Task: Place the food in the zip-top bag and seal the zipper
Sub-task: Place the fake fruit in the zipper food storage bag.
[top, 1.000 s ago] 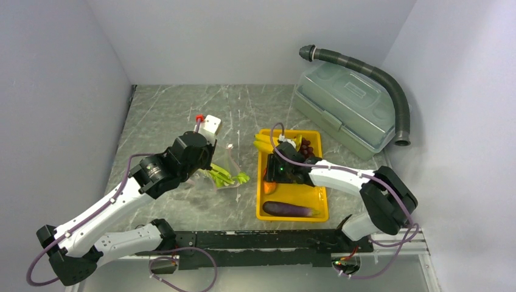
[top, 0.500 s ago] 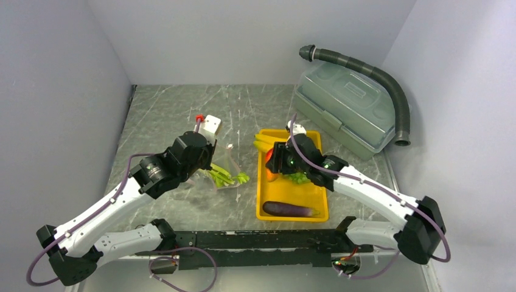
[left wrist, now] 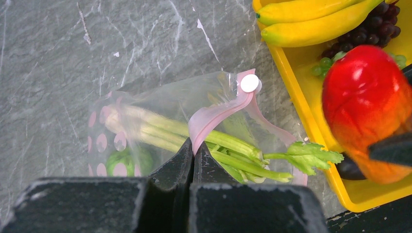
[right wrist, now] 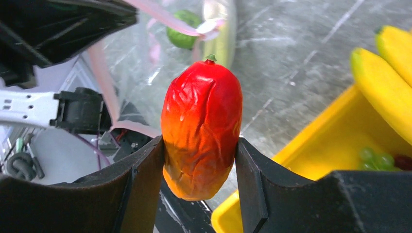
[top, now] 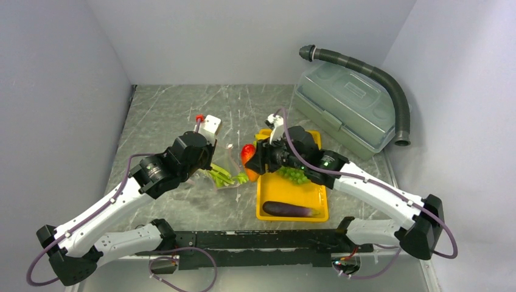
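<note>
The clear zip-top bag (left wrist: pixel 160 109) lies on the table left of the yellow tray (top: pixel 304 196), with green leafy stalks (left wrist: pixel 228 145) and a round green piece (left wrist: pixel 124 160) inside. My left gripper (left wrist: pixel 193 148) is shut on the pink zipper strip (left wrist: pixel 218 114) and holds the mouth up. My right gripper (right wrist: pixel 200 143) is shut on the red pepper (right wrist: pixel 201 126) and holds it in the air just right of the bag's mouth, over the tray's left edge (top: pixel 247 152). Bananas (left wrist: pixel 311 19), dark red grapes (left wrist: pixel 374 24), green grapes (top: pixel 294 175) and the purple eggplant (top: pixel 291 209) lie in the tray.
A large grey-green lidded box (top: pixel 347 109) stands at the back right with a grey corrugated hose (top: pixel 389 85) over it. A small white block with a red cap (top: pixel 210 125) is part of my left gripper. Walls close in on both sides.
My right gripper has lifted the red pepper out of the tray and carried it left, up to the bag's mouth. My left arm has not moved.
</note>
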Tool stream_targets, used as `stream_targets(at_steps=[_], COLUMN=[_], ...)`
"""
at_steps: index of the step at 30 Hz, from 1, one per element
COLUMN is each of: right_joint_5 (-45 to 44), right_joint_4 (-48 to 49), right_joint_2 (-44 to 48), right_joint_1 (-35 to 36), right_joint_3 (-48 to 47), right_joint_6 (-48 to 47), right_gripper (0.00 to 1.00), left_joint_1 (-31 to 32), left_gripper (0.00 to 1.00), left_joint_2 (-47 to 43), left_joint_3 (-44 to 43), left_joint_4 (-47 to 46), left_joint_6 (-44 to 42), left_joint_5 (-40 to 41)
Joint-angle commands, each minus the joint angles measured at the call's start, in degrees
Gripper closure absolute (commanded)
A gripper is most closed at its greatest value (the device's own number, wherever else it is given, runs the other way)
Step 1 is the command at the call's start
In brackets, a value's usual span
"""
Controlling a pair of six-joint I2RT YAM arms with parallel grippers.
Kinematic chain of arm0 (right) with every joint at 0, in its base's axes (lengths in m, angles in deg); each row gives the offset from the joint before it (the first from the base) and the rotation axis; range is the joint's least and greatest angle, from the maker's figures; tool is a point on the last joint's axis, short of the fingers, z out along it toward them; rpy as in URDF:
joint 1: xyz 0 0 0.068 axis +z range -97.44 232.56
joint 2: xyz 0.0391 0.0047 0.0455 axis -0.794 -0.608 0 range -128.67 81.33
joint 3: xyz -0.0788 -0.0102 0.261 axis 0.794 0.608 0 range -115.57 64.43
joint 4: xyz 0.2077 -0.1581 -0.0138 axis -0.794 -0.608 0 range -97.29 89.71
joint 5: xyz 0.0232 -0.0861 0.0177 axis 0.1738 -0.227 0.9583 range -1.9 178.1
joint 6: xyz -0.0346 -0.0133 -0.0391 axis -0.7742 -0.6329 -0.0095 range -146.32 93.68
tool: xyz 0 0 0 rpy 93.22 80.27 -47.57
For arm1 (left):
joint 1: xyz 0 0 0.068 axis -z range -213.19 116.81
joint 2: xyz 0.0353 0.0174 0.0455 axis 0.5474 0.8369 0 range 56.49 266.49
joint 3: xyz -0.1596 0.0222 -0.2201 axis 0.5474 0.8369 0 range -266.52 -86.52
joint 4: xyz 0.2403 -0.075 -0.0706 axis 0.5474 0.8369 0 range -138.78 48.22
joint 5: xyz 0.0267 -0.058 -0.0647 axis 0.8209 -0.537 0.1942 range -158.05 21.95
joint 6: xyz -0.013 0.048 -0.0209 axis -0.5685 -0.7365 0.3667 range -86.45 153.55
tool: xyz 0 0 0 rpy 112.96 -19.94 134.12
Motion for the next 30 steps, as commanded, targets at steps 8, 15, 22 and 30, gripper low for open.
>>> stream_targets(at_steps=[8,15,22,30], right_joint_5=[4.9,4.1,0.4,-2.4], right_joint_4=[6.3,7.2,8.1,11.3], right_joint_2=[-9.0,-14.3,-19.3,-23.9], right_joint_1=[5.6,6.8,7.3,7.7], right_joint_3=[-9.2,-11.5,-14.7,-16.6], right_joint_6=[-6.6,-8.3,-10.1,-8.7], right_gripper=[0.86,0.85,0.79,0.54], left_joint_1=[-0.3,-0.2,-0.3,-0.2], left_gripper=[1.0,1.0,1.0,1.0], left_joint_2=[-0.9,-1.0,-1.2,-1.4], left_joint_3=[0.0,-0.2,-0.2,-0.2], left_joint_4=[-3.0,-3.0,-3.0,-3.0], left_joint_6=[-0.9,-0.9,-0.9,-0.8], left_joint_5=[-0.1,-0.3,-0.6,-0.5])
